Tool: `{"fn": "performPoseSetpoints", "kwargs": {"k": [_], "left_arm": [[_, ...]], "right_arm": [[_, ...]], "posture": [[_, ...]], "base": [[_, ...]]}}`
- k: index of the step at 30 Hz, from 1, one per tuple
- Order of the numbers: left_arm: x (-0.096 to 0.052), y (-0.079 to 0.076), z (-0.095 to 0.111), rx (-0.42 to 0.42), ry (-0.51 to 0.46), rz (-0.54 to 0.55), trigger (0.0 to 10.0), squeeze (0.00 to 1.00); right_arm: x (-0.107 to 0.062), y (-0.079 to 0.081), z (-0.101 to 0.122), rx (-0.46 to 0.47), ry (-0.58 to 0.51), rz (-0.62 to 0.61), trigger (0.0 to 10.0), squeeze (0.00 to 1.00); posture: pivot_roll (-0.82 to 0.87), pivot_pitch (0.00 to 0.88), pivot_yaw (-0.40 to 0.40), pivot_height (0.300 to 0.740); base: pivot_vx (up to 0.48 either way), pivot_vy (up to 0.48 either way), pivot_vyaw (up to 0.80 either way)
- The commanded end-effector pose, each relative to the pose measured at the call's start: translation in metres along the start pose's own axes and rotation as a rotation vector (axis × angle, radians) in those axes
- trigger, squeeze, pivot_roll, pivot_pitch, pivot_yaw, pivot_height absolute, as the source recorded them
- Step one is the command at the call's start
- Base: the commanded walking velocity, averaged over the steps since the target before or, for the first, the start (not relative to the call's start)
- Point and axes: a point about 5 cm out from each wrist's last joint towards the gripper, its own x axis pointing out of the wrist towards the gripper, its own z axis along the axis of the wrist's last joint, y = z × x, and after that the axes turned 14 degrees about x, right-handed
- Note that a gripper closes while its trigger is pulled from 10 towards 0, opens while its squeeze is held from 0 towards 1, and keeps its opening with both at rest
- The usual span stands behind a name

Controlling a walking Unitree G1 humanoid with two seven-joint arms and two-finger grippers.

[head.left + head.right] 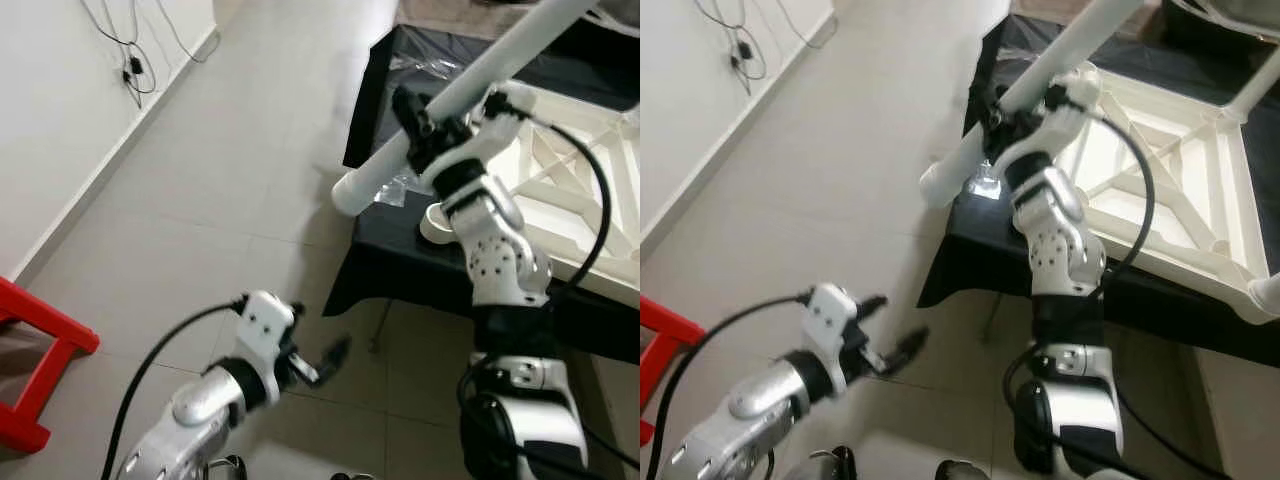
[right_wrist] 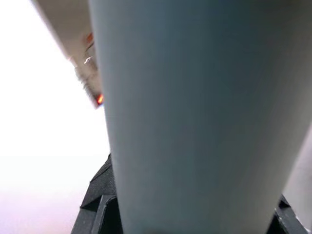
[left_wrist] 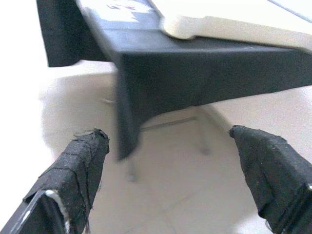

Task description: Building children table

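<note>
Between the right gripper's (image 1: 425, 125) jaws sits the white table leg (image 1: 470, 80), a long stiff tube held slanting above the near corner of the upturned white tabletop (image 1: 1160, 160), which lies on a black cloth (image 1: 400, 265). The jaws are clamped on the leg toward its lower end, so most of its length sticks out past them. It is probably light but smooth-walled, apt to slip or lever in the grip; a hold nearer the middle would steady it. The left gripper (image 3: 180, 175) is held out above table-top height over the floor tiles (image 1: 240, 150), jaws wide apart, holding nothing.
</note>
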Motion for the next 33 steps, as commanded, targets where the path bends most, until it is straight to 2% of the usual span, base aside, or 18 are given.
{"fn": "performPoseSetpoints", "kwargs": {"k": [1, 2, 3, 4, 12, 15, 19, 25, 26, 28, 29, 33], "left_arm": [[0.002, 0.000, -0.003, 0.026, 0.027, 0.015, 10.0, 1.00], [0.017, 0.009, 0.009, 0.126, 0.021, 0.041, 10.0, 0.00], [0.017, 0.009, 0.009, 0.126, 0.021, 0.041, 10.0, 0.00], [0.026, 0.010, 0.016, 0.148, 0.011, 0.020, 10.0, 0.00], [0.033, 0.005, 0.018, 0.156, -0.001, -0.033, 10.0, 0.00], [0.043, -0.002, 0.009, 0.168, 0.018, -0.084, 10.0, 0.00], [0.048, -0.001, 0.004, 0.179, 0.033, -0.079, 10.0, 0.00], [0.054, -0.003, 0.003, 0.179, 0.042, -0.085, 10.0, 0.00], [0.056, -0.006, 0.003, 0.168, 0.036, -0.096, 9.2, 0.00], [0.058, -0.009, 0.004, 0.161, 0.031, -0.105, 9.2, 0.00], [0.059, -0.011, 0.004, 0.156, 0.021, -0.109, 0.0, 0.00], [0.064, -0.015, 0.007, 0.158, -0.014, -0.109, 0.0, 0.00]], "right_arm": [[-0.002, 0.009, -0.005, 0.003, 0.035, 0.064, 10.0, 0.00], [-0.016, 0.012, -0.023, -0.024, 0.123, 0.087, 10.0, 0.00], [-0.016, 0.012, -0.023, -0.024, 0.123, 0.087, 10.0, 0.00], [-0.024, 0.012, -0.033, -0.034, 0.171, 0.096, 10.0, 0.00], [-0.032, 0.012, -0.041, -0.023, 0.221, 0.112, 10.0, 0.00], [-0.039, 0.021, -0.047, 0.001, 0.270, 0.158, 10.0, 0.00], [-0.044, 0.029, -0.049, 0.016, 0.303, 0.202, 10.0, 0.00], [-0.047, 0.033, -0.051, 0.018, 0.316, 0.218, 10.0, 0.00], [-0.048, 0.035, -0.052, 0.021, 0.323, 0.229, 10.0, 0.00], [-0.048, 0.036, -0.053, 0.023, 0.328, 0.237, 10.0, 0.00], [-0.049, 0.038, -0.054, 0.026, 0.336, 0.246, 10.0, 0.00], [-0.054, 0.037, -0.056, 0.017, 0.357, 0.231, 10.0, 0.00]], "posture": [[0.10, 0.147, -0.121, 0.740], [0.09, 0.135, -0.116, 0.740], [0.09, 0.135, -0.116, 0.740], [0.09, 0.132, -0.117, 0.740], [0.09, 0.131, -0.114, 0.740], [0.09, 0.129, -0.110, 0.740], [0.08, 0.127, -0.111, 0.740], [0.09, 0.121, -0.115, 0.740], [0.09, 0.119, -0.111, 0.740], [0.09, 0.119, -0.111, 0.740], [0.08, 0.111, -0.108, 0.740], [0.08, 0.105, -0.105, 0.740]], "base": [[0.000, 0.000, 0.00], [0.000, 0.000, 0.00], [0.000, 0.000, 0.00], [0.000, 0.000, 0.00], [0.000, 0.000, 0.00], [0.000, 0.000, 0.00], [0.000, 0.000, 0.00], [0.000, 0.000, 0.00], [0.000, 0.000, 0.00], [0.000, 0.000, 0.00], [0.000, 0.000, 0.00], [0.000, 0.000, 0.00]]}}
